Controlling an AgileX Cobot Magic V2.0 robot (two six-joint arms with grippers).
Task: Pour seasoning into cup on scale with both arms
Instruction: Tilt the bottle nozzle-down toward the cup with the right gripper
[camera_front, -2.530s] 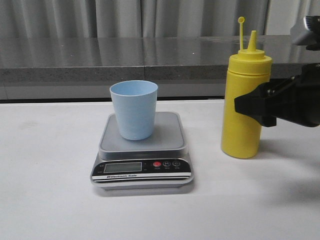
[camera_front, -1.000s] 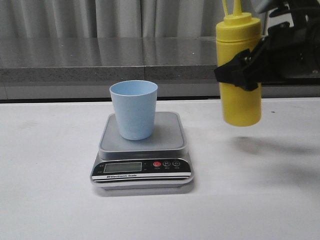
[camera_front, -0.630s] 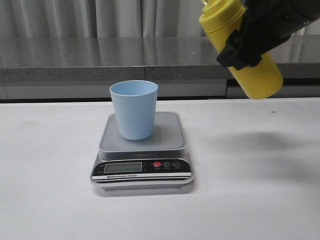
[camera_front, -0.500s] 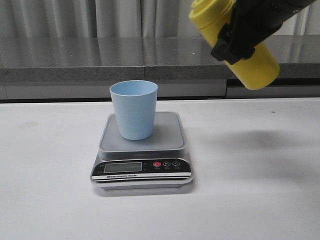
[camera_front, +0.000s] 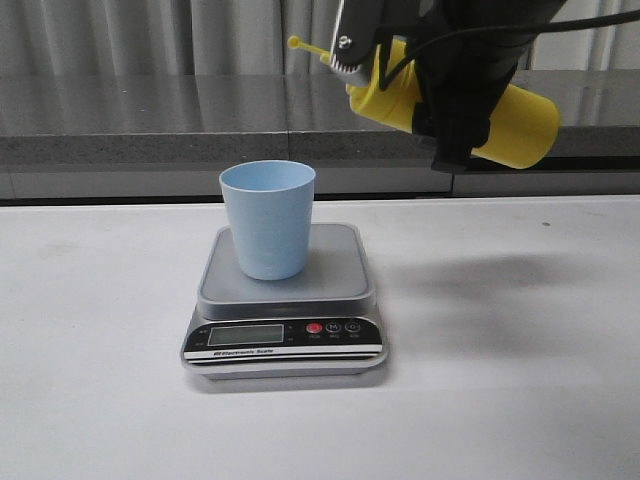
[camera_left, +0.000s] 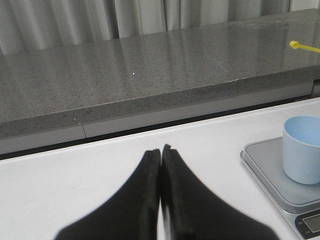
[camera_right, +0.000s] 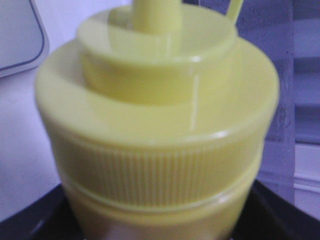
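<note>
since half a second ago the seasoning (camera_front: 515, 120) is tipped further, clamped by the right gripper (camera_front: 455, 100), nozzle at the cup's (camera_front: 267, 218) 1 o'clock; seasoning may be spilled onto the scale (camera_front: 285, 300).

A white counter (camera_front: 110, 400) is spread across the foreground of the front view. Behind it, a speckled grey stone ledge (camera_front: 150, 115) is run along the full width, with a paler grey face below its front edge. Pale grey curtains (camera_front: 120, 35) are hung in vertical folds behind the ledge. The same ledge, curtains and counter are seen from the left wrist.
</note>
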